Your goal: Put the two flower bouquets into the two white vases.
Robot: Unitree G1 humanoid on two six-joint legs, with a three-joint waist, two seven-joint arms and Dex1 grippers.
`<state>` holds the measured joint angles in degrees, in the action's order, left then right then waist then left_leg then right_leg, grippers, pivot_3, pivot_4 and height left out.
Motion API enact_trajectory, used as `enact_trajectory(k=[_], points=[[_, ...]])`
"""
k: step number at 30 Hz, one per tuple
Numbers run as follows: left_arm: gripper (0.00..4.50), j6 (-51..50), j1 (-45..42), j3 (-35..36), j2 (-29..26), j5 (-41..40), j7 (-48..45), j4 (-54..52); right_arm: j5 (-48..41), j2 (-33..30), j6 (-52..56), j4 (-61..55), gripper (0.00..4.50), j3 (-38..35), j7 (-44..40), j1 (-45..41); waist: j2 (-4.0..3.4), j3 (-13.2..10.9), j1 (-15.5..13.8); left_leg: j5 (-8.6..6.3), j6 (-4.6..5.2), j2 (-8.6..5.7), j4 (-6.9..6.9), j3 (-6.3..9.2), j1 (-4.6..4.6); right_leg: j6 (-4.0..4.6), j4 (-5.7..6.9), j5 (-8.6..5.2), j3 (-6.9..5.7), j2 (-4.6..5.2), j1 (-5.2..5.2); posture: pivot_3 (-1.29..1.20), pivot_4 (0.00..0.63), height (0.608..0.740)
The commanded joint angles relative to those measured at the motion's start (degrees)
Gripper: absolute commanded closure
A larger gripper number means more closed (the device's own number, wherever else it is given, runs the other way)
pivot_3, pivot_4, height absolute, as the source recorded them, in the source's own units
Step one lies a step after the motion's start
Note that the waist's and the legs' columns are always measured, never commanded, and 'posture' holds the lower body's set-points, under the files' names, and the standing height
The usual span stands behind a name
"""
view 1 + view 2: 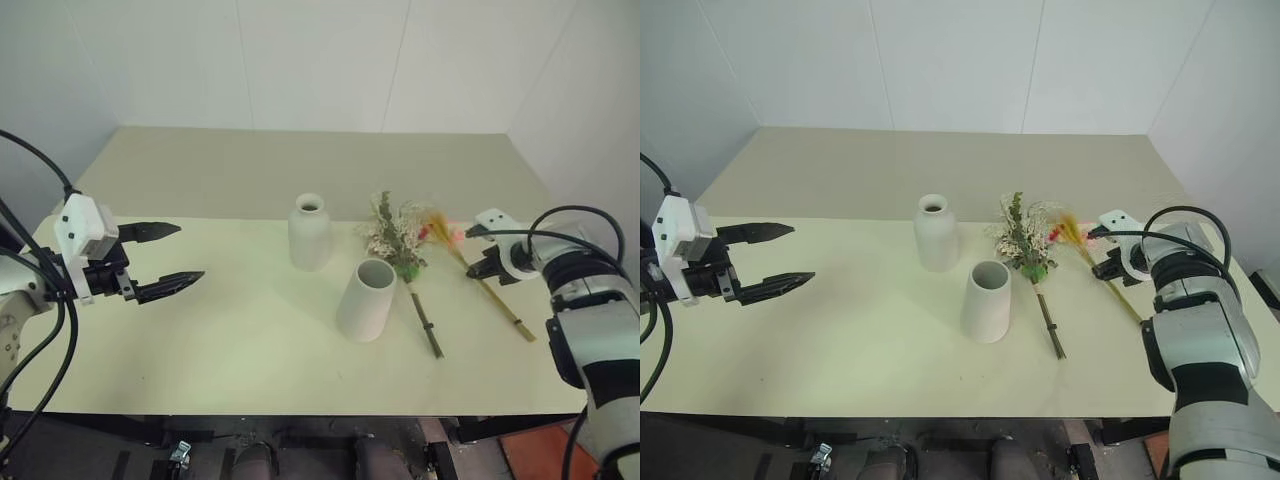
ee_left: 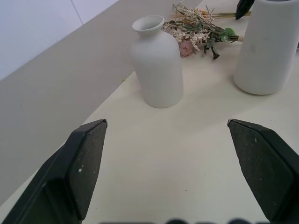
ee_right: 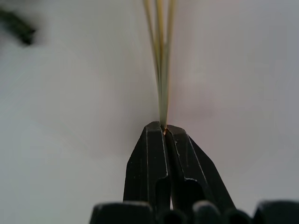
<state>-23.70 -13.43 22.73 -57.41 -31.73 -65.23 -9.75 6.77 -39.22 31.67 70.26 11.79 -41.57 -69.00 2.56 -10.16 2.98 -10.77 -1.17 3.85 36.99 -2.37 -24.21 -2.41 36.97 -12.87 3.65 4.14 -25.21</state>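
Now the right gripper (image 3: 164, 130) pinches the orange-yellow grass spray's (image 1: 470, 262) stems at the frame's right, while the left gripper (image 1: 170, 257) hovers open at far left.

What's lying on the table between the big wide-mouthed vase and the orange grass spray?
The bushy rose bunch lies between the wide-mouthed vase and the orange grass spray, its stem trailing toward the table's near edge. The head views show this.
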Motion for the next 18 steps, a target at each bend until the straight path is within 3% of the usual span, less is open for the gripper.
enact_trajectory(k=[1,3,7,11,18], points=[[0.0,0.78,-1.16,1.51,-1.0,-0.57,-0.03,-0.3,-4.12,-0.71,-20.1,-5.5,4.45,-11.04,22.37,0.42,-0.01,-0.01,0.05,0.0,0.0,0.0,-0.01,0.0,-0.01,0.0,0.01,0.0,0.01,0.0,-0.01,0.0,0.15,0.74],[0.0,1.01,-1.32,1.39,-1.06,-0.39,-0.19,0.03,-3.11,-0.55,-34.65,-9.41,4.45,-13.41,30.81,3.05,-0.02,-0.01,0.27,0.0,0.0,0.0,-0.02,0.0,-0.02,-0.01,-0.02,-0.01,0.02,0.0,-0.02,0.0,0.15,0.74],[0.0,1.69,-3.17,0.18,-1.14,-0.16,-0.96,1.64,-9.26,2.93,-41.73,-17.04,4.45,-20.67,33.14,3.3,-0.05,-0.03,0.93,0.0,0.0,0.0,-0.03,0.01,-0.02,-0.04,-0.01,-0.01,0.03,0.0,0.0,0.0,0.15,0.74],[0.0,2.27,-6.26,-2.0,-0.73,0.36,-1.81,3.57,-28.25,11.74,-45.9,-34.63,4.45,-27.58,14.5,7.96,-0.05,-0.03,1.36,0.0,0.01,0.06,-0.03,0.06,0.12,-0.1,-0.01,0.05,0.09,-0.12,0.16,0.0,0.15,0.74],[0.0,2.54,-7.34,-3.62,-0.44,0.59,-1.79,4.03,-38.01,23.21,-38.3,-43.44,4.45,-26.05,7.03,6.45,-0.09,-0.05,1.04,0.0,0.01,0.18,-0.03,0.09,0.18,-0.04,0.09,0.11,0.13,-0.26,0.14,0.0,0.15,0.74]])
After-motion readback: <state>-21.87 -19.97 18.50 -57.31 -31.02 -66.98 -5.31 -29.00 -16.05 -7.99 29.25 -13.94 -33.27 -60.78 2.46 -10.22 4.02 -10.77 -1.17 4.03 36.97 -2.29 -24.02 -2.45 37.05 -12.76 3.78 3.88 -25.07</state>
